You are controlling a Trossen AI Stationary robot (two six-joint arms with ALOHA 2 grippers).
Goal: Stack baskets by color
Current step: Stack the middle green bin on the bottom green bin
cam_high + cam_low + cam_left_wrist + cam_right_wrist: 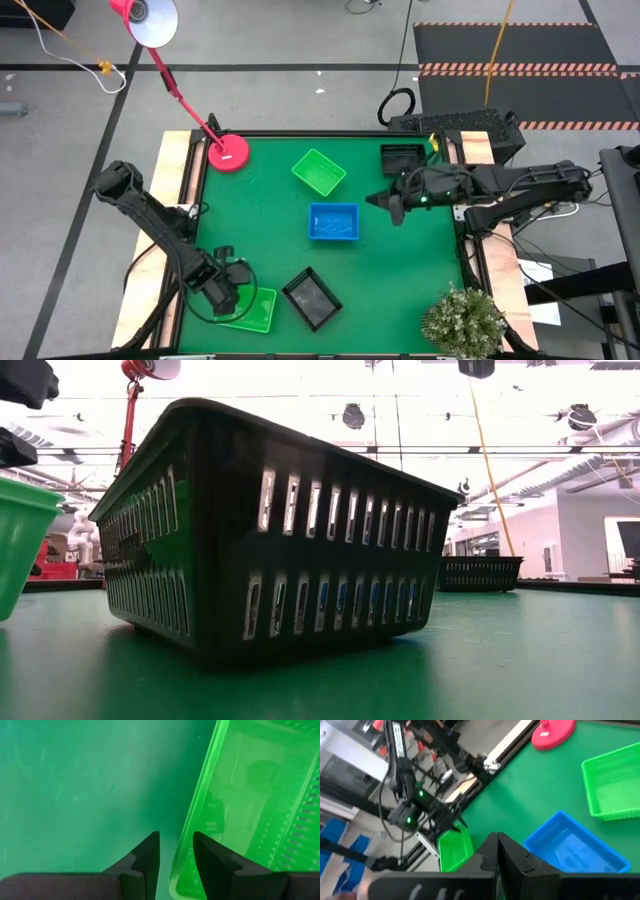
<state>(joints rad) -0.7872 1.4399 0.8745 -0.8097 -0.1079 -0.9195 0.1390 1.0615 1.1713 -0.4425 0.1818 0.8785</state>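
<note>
A green basket lies at the table's near left, and my left gripper is part open over its edge; the left wrist view shows the basket beside my fingers. Just to its right a black basket rests bottom down; it fills the low view. A blue basket sits mid-table, a second green basket behind it, and another black basket at the far right. My right gripper hangs shut and empty above the table, right of the blue basket. My left gripper straddles the green basket's rim near a corner, one finger inside the basket and one outside over the table. The fingers point almost straight down. The basket's bottom is on the table.
A red round lamp base stands at the far left corner, its pole slanting away over the floor. A small potted plant occupies the near right corner. Wooden rails run along the table's left and right sides.
</note>
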